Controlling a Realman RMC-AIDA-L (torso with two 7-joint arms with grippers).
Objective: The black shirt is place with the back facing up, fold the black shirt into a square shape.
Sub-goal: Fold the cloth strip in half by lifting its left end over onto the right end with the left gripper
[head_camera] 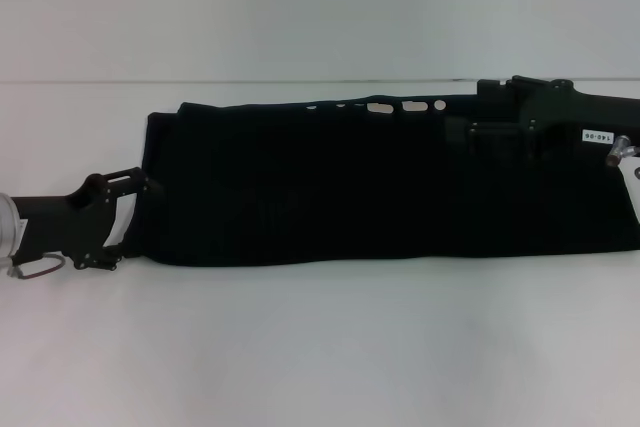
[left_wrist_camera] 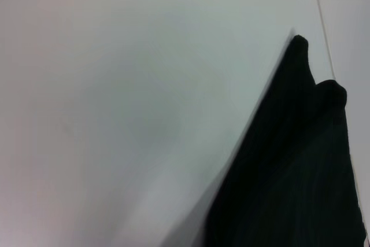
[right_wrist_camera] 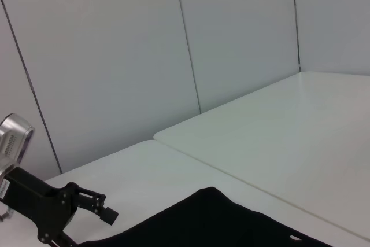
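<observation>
So you've got the black shirt [head_camera: 330, 182] lying across the white counter [head_camera: 300, 347] as a long band, running from your left side to the right edge of the head view. It looks folded lengthwise; small white patches show along its far edge, and the near edge is a slightly wavy line.

The left end effector [head_camera: 140, 209] sits at the shirt's left end, near the front corner, touching or right against the cloth edge. You can see linkage and a finger there, and it's spread, not pinching the cloth. The left wrist view only gives you bare counter and a dark raised fold of shirt with two rounded peaks.

The right end effector [head_camera: 490, 117] is over the shirt's far right part, black on black. Its tip blends into the cloth, but it's open too.

The right wrist view looks across the counter to grey wall panels [right_wrist_camera: 144, 56], with a shirt corner low in the picture and the left end effector next to the cloth edge.
</observation>
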